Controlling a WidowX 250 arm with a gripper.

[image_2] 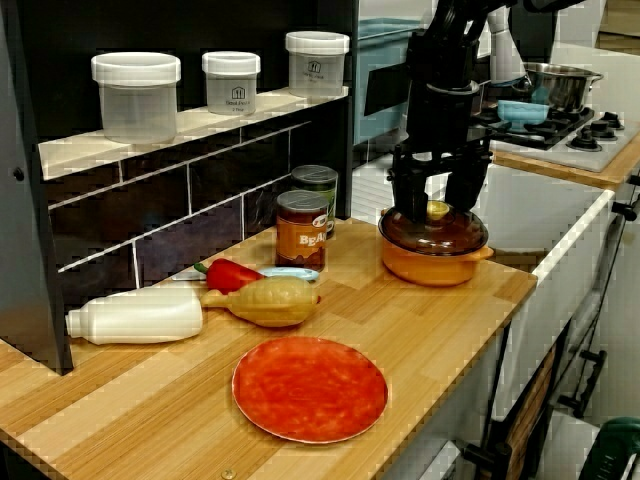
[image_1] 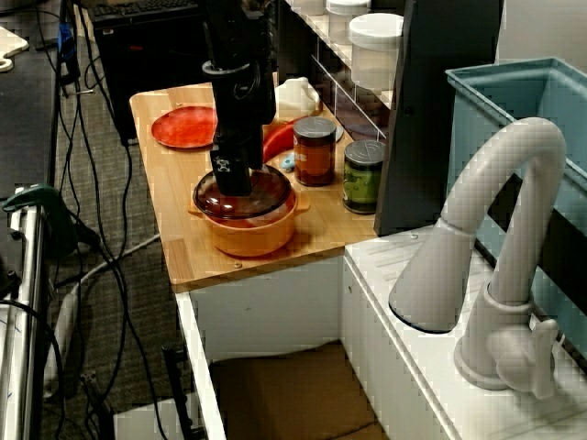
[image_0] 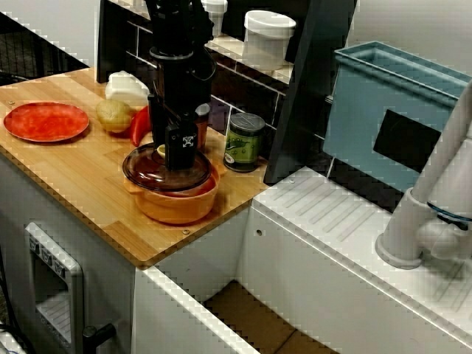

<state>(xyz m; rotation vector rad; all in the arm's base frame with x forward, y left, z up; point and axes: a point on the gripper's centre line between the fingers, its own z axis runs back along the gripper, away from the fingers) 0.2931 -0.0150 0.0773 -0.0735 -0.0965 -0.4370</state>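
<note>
An orange pot (image_0: 177, 206) (image_1: 249, 234) (image_2: 435, 265) stands near the front corner of the wooden counter (image_0: 81, 177). A brown glass lid (image_0: 147, 168) (image_2: 435, 235) with a yellow knob (image_2: 437, 210) rests on it. My black gripper (image_0: 168, 147) (image_1: 234, 179) (image_2: 437, 205) points straight down onto the lid. Its two fingers (image_2: 408, 200) stand on either side of the knob. In the view from the shelf end the knob shows in the gap between them. Whether they press on it does not show.
Behind the pot stand a green can (image_0: 244, 141) and a brown jar (image_2: 302, 230). Farther along lie a red pepper (image_2: 230, 273), a yellow squash, a white bottle (image_2: 135, 315) and a red plate (image_2: 310, 388). A dark shelf (image_2: 200, 125) carries three tubs. A sink faucet (image_1: 495, 238) is beside the counter.
</note>
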